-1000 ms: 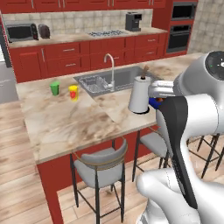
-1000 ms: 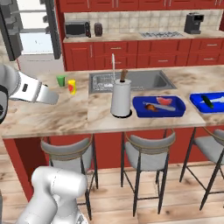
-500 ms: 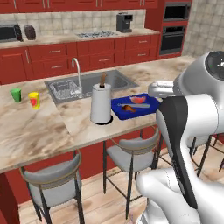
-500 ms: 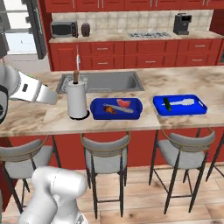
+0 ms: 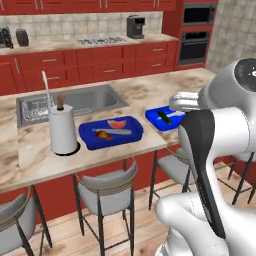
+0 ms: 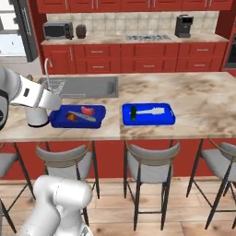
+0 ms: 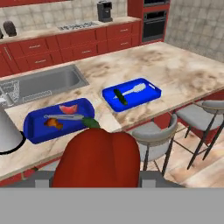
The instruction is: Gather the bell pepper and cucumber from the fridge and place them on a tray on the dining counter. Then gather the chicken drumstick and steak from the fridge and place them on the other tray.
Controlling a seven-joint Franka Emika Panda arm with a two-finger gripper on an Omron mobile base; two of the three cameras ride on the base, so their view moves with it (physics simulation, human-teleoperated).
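- Red and glossy, the bell pepper (image 7: 98, 158) sits right in front of the hand camera with its green stem pointing away, at the spot where the fingertips would rise. That suggests the gripper is clamped around it, jaws partly spread to fit its width, though the fingers themselves are hidden behind the fruit.
- It is carried above the stool side of the dining counter (image 6: 198, 106), short of both trays, so it has not yet been set down.
- The cucumber (image 7: 120, 96) lies in the right-hand blue tray (image 7: 151, 92), beside a pale utensil. Because the pepper belongs with the cucumber, that tray is judged to be its target.
- The steak (image 7: 68, 108) and the chicken drumstick (image 7: 54, 124) lie in the left-hand blue tray (image 7: 33, 131), along with a grey utensil. The meat is kept apart from the vegetables, as the task asks.
- The two trays sit side by side near the counter's front edge, apart from each other, within easy reach from the stool side.
- A paper towel roll (image 5: 63, 129) stands upright just left of the meat tray, with the steel sink (image 5: 90, 97) behind it.
- Judged progress: only the pepper is left to place. The next move calls for carrying it forward and to the right, then lowering it into a bare part of the cucumber tray.
- Being round, the pepper may roll if it is released too high.
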